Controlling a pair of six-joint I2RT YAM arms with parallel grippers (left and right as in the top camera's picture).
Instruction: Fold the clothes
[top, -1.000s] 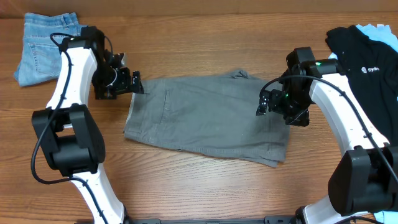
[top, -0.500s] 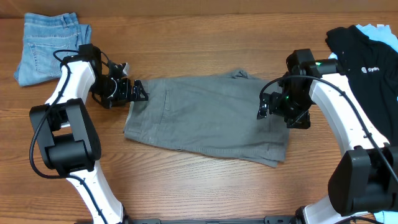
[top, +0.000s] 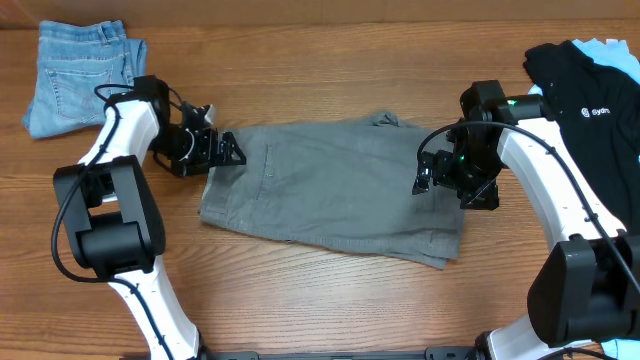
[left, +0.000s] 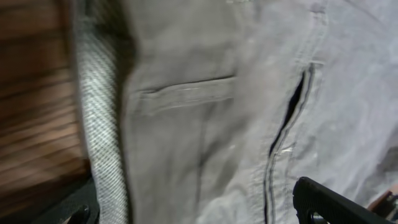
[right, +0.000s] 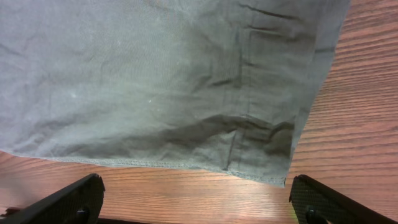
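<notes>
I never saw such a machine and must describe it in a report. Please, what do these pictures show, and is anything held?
Two robot arms stand at a wooden table. The wide picture comes from a camera above; the two close ones come from cameras on the wrists. Grey shorts lie spread in the middle, folded jeans at the far left, a black shirt at the far right. The left gripper is at the shorts' left edge, the right gripper over their right end. Both are open and hold nothing.
</notes>
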